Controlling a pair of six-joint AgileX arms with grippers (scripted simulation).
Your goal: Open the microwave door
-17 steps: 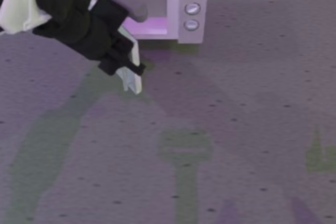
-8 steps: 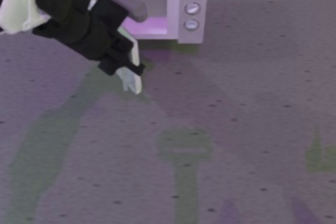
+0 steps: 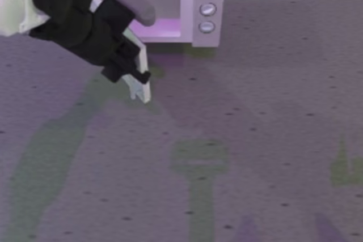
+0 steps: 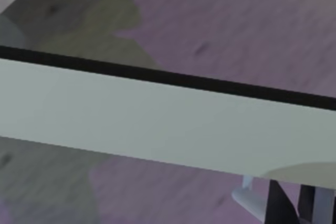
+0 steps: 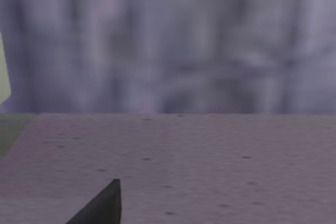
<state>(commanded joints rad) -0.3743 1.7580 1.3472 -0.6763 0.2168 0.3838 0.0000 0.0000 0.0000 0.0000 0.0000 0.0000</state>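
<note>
The boxy white microwave (image 3: 187, 4) sits at the upper centre of the speckled desk (image 3: 255, 111), its pink-lit cavity empty. The flat microwave door (image 3: 143, 72) stands swung outward at upper left, the left pincer (image 3: 139, 80) pinching its handle.

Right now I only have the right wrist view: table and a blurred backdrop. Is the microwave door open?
Observer: Yes. In the top view the microwave door stands out from the microwave, and the pink-lit inside shows.
Operator: Which arm is on it?
Observer: The left hand is at the door's handle. The right arm is outside the top view.
Operator: And the left wrist view?
Observer: The door's pale edge crosses it as one band.
</note>
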